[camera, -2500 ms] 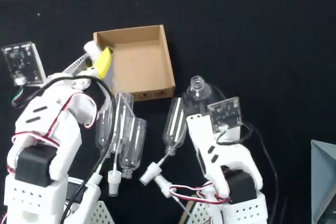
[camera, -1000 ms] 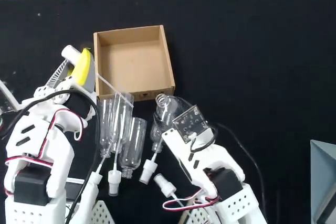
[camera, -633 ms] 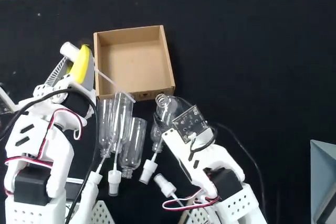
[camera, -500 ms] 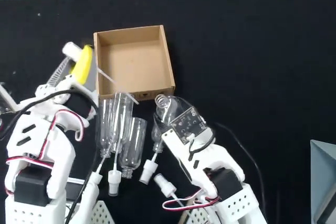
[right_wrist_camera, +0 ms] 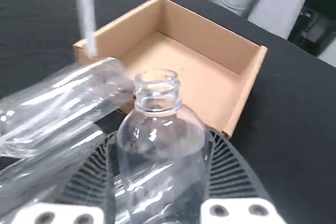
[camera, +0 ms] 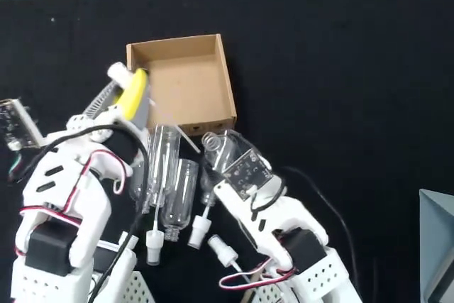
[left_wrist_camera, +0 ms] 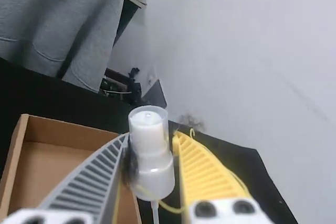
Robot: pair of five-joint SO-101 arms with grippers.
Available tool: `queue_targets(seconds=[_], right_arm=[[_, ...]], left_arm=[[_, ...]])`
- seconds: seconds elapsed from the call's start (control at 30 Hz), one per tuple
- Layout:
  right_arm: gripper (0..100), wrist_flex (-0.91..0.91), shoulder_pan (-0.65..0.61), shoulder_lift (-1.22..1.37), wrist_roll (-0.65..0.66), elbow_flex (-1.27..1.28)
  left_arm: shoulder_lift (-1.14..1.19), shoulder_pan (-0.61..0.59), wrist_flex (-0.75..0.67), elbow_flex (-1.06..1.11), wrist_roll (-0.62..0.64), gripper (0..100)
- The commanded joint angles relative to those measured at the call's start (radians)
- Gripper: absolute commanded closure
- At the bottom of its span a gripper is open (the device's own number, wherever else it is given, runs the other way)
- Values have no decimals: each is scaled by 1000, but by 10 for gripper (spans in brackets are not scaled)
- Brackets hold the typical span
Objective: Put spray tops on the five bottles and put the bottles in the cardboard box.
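Observation:
My left gripper [left_wrist_camera: 150, 148] is shut on a white spray top [left_wrist_camera: 149, 150], pinched between its grey and yellow fingers. In the high view that spray top [camera: 118, 72] hangs by the left side of the cardboard box [camera: 228, 86], and its thin dip tube [camera: 177, 131] slants down toward the open bottle neck. My right gripper [right_wrist_camera: 160, 153] is shut on a clear bottle [right_wrist_camera: 157, 129], held upright with its threaded neck bare. The same bottle [camera: 218, 147] stands just in front of the box's near wall. The box [right_wrist_camera: 247, 72] is empty.
Three clear bottles [camera: 167, 164] lie side by side on the black table between the arms, two with white spray tops [camera: 153, 245] pointing at the near edge. A loose spray top [camera: 223, 249] lies by the right arm's base. A grey object [camera: 436, 239] stands at the right edge.
My left gripper has shifted slightly with the spray top, still by the left side of the box. The right gripper and its bottle have shifted slightly left.

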Motion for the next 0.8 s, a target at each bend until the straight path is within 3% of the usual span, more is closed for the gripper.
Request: queue_targets(seconds=[0.0,0.23,0.77], right_arm=[[917,-29,-34,-99,11,-16],[917,-29,-37,-99,11,-16],[917,-29,-37,-99,11,-16]], left_arm=[[-11,88,-26,-2,-52,971],[-11,101,-160,96,-58,971],[-11,99,-173,96,-97,972]])
